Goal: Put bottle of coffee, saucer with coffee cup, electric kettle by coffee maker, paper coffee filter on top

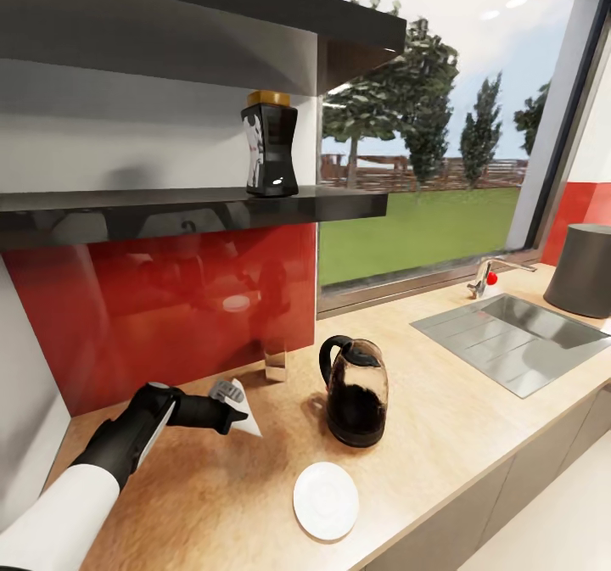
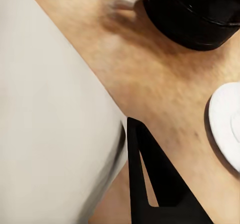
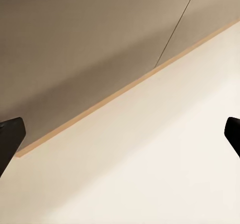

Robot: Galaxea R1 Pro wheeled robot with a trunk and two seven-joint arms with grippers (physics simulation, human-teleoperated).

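The tabletop (image 1: 475, 418) carries one electric kettle (image 1: 355, 394) mid-scene and one saucer (image 1: 326, 500) near it, likely staged for the station. One bottle of coffee (image 1: 271, 148) waits on the kitchen shelf (image 1: 195, 208). The left gripper (image 1: 240, 410) pinches one paper coffee filter (image 1: 241, 408), lifted for carrying. The right gripper's (image 3: 120, 134) fingers are spread.

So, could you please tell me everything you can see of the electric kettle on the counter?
The electric kettle is a rounded clear glass body with a black lid, a black looped handle toward the wall and a black base. Its inside looks dark low down. It stands upright on the kitchen countertop, apart from the saucer in front of it; nothing else touches it. Its black base appears in the left wrist view.
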